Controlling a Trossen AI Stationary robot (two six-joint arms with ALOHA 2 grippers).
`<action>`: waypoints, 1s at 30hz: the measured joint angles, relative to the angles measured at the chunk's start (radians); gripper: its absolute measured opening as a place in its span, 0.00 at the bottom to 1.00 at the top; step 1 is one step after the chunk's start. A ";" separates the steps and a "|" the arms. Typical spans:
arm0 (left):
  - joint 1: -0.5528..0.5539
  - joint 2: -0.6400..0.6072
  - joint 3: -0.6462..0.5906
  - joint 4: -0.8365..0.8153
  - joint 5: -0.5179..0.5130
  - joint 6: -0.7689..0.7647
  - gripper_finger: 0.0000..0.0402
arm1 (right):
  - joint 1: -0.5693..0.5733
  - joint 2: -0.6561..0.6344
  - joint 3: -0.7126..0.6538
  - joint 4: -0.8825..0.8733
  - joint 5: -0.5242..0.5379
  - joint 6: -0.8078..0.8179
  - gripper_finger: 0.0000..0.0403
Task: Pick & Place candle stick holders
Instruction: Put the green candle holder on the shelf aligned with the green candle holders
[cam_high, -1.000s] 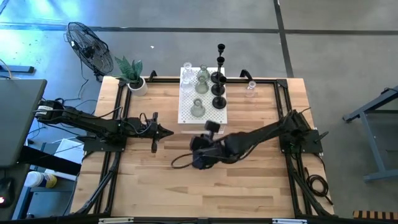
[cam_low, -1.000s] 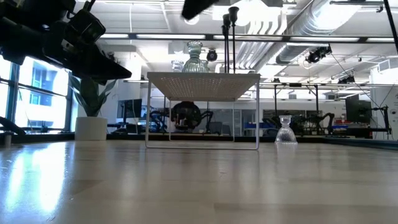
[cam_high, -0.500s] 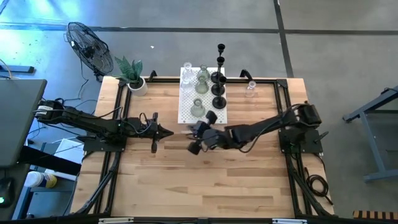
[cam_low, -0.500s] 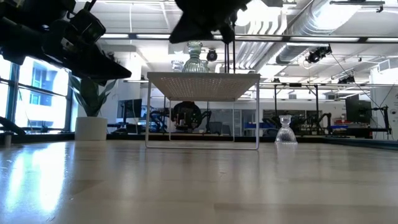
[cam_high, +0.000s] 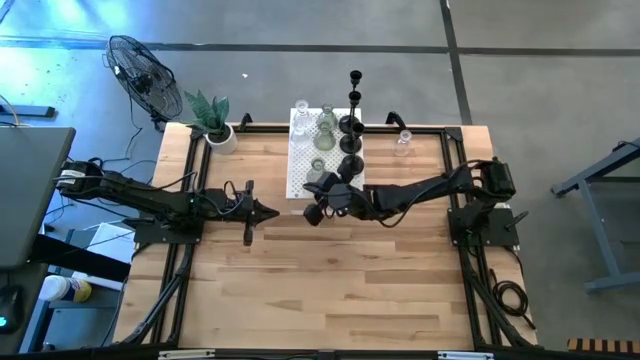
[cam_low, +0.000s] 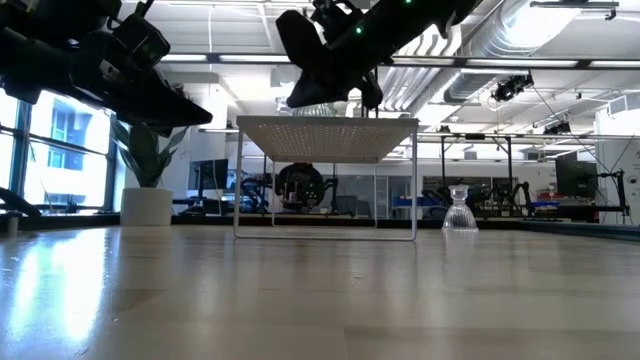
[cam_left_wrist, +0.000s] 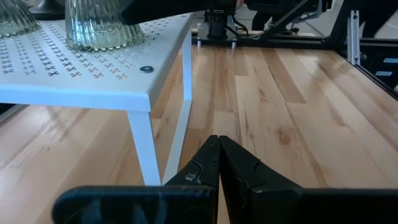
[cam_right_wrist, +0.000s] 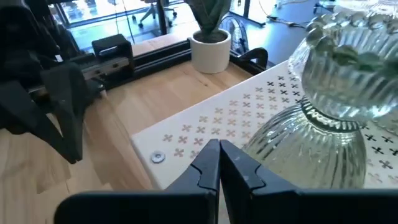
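Beside shut right jaws (empty): ribbed glass holder

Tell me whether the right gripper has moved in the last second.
Yes. The right gripper, shut, has moved up the high view from open tabletop to the near edge of the white perforated stand.

Two dark jointed arms, black cables, pointed black fingers
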 joint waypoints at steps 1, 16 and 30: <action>0.000 0.000 0.000 -0.001 0.000 0.000 0.00 | 0.000 0.000 0.000 -0.006 0.005 0.001 0.00; 0.000 0.000 0.000 -0.004 0.000 0.002 0.00 | -0.061 0.000 0.000 -0.053 0.040 0.011 0.00; 0.000 0.000 0.000 -0.008 0.000 0.002 0.00 | -0.025 -0.089 0.002 -0.201 0.016 0.016 0.00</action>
